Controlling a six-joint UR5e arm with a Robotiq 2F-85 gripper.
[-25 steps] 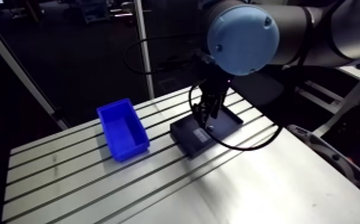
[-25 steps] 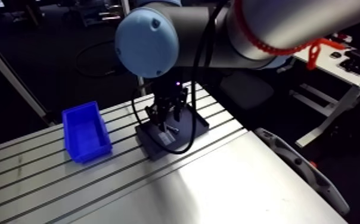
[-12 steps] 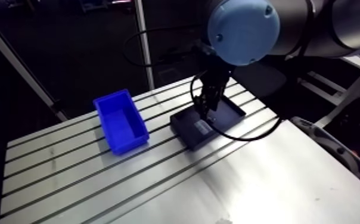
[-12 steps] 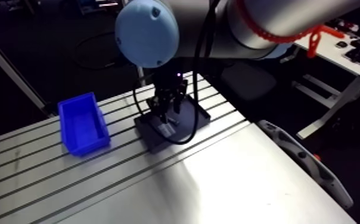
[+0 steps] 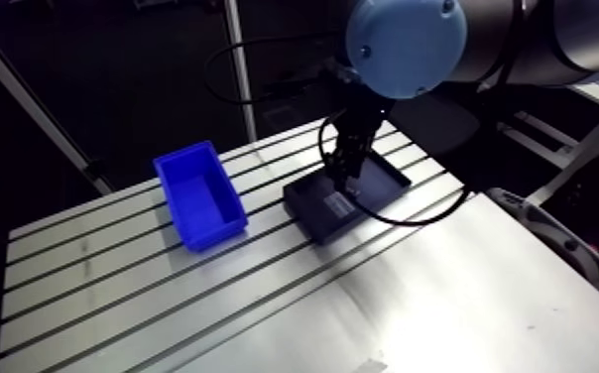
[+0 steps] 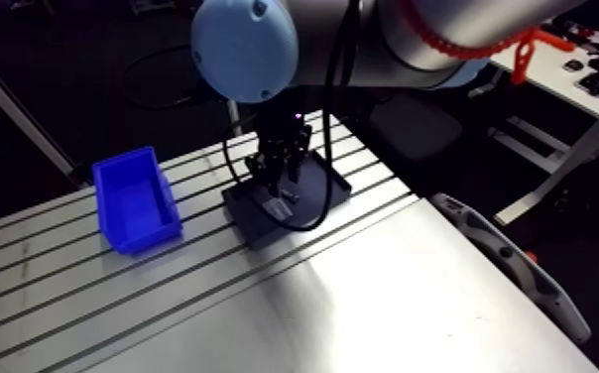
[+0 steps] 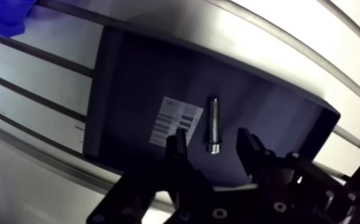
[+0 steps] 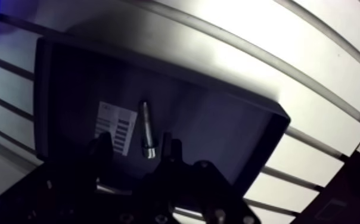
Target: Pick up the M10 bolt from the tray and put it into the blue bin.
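A silver M10 bolt [image 7: 213, 125] lies flat in the dark tray [image 7: 129, 71], beside a white barcode label [image 7: 174, 121]. My gripper [image 7: 212, 146] hangs over the tray, open, its two fingers standing either side of the bolt's head without touching it. The bolt's shank points away from the fingers. In the arm view the gripper [image 5: 341, 177] reaches down into the tray [image 5: 315, 220] on the slotted table. The blue bin [image 5: 197, 193] sits to the tray's left, empty as far as I can see; its corner [image 7: 3, 15] also shows in the wrist view.
The slotted aluminium table [image 5: 165, 308] stretches toward the front and left. A smooth metal plate [image 5: 442, 308] covers its front right part. A slanted metal post [image 5: 26, 104] rises behind the table's left edge.
The arm's camera has shifted, so bin and tray sit slightly differently in the view. The gripper stays over the tray, seemingly a little lower than before.
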